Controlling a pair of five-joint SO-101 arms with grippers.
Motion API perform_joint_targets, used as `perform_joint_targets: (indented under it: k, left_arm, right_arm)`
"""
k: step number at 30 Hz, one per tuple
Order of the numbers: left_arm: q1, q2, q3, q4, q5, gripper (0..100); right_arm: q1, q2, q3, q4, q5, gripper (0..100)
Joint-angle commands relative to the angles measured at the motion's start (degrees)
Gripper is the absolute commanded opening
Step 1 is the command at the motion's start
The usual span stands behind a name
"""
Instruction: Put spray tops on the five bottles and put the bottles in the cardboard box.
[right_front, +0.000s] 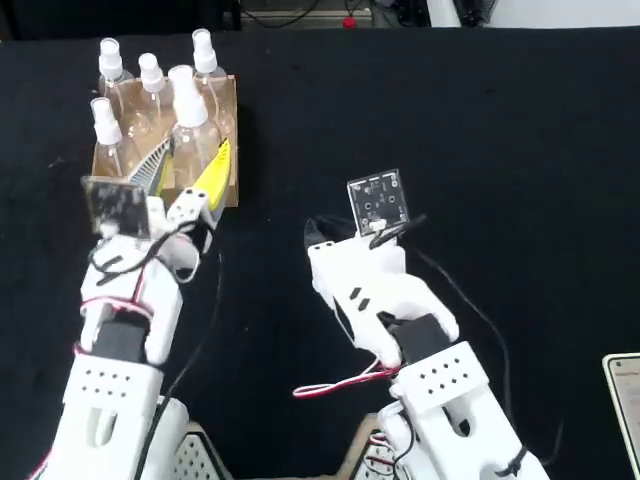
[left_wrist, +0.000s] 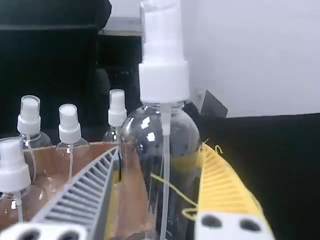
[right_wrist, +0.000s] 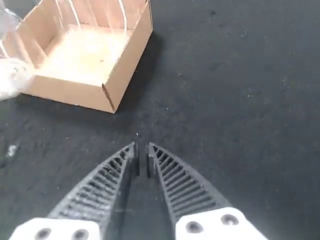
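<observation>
The cardboard box (right_front: 233, 120) stands at the table's far left, holding several clear bottles with white spray tops (right_front: 150, 75). One more capped bottle (right_front: 188, 115) is held up over the right part of the box. My left gripper (right_front: 195, 148) is shut on it, grey finger on one side and yellow finger on the other. In the left wrist view this bottle (left_wrist: 162, 145) sits between the fingers of the left gripper (left_wrist: 160, 150), with the other bottles (left_wrist: 68, 125) behind it in the box (left_wrist: 55, 162). My right gripper (right_front: 318, 235) is shut and holds nothing, low over the cloth at mid-table. The right gripper (right_wrist: 142, 147) points toward the box corner (right_wrist: 75, 92).
Black cloth (right_front: 480, 130) covers the table, with free room to the right of the box. A white object (right_front: 625, 390) lies at the right edge. Red and black cables (right_front: 340, 382) trail beside the right arm's base.
</observation>
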Motion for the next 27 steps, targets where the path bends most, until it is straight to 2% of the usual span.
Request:
perform_joint_targets:
  k: [1, 7, 9, 17, 22, 27]
  left_arm:
    - [-1.54, 5.1, -4.7, -1.49, -0.09, 15]
    - [-5.41, 6.07, -4.88, -1.49, -0.09, 15]
    - [-5.41, 6.51, -4.44, -3.78, -0.09, 15]
    - [-4.88, 14.07, 2.33, -30.51, 0.0, 15]
    - [-4.97, 26.2, -0.48, -41.58, 0.44, 15]
    - [-4.88, 38.33, -4.62, -51.25, 0.44, 15]
  right_arm:
    - [0.97, -1.27, -0.31, -1.41, -0.26, 3.1]
    - [0.97, -1.1, -0.31, -1.41, -0.26, 3.1]
    - [0.97, -1.1, -0.22, -1.41, -0.26, 3.1]
    - [0.97, -1.1, -0.22, -1.41, -0.26, 3.1]
    - [0.79, -1.19, 0.48, -1.76, -0.26, 3.0]
    - [-2.73, -1.36, 3.91, -6.68, -0.18, 2.9]
